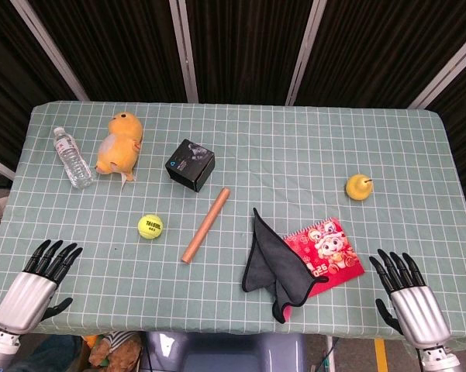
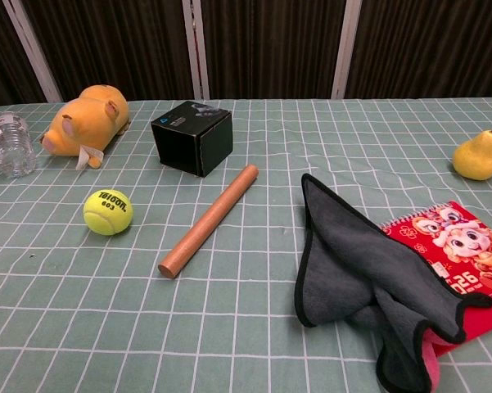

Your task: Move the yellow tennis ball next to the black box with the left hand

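Observation:
The yellow tennis ball (image 1: 150,226) (image 2: 108,212) lies on the checked cloth, left of centre. The black box (image 1: 190,164) (image 2: 192,137) stands farther back and a little to the right of the ball, apart from it. My left hand (image 1: 36,284) hovers at the near left corner of the table, fingers spread and holding nothing, well short of the ball. At the near right corner my right hand (image 1: 407,294) is likewise open and empty. Neither hand shows in the chest view.
A wooden rod (image 1: 205,225) lies diagonally between ball and box side. An orange plush pig (image 1: 119,146) and a water bottle (image 1: 72,157) sit at the back left. A grey cloth (image 1: 273,262) overlaps a red booklet (image 1: 326,248); a yellow pear (image 1: 358,187) sits right.

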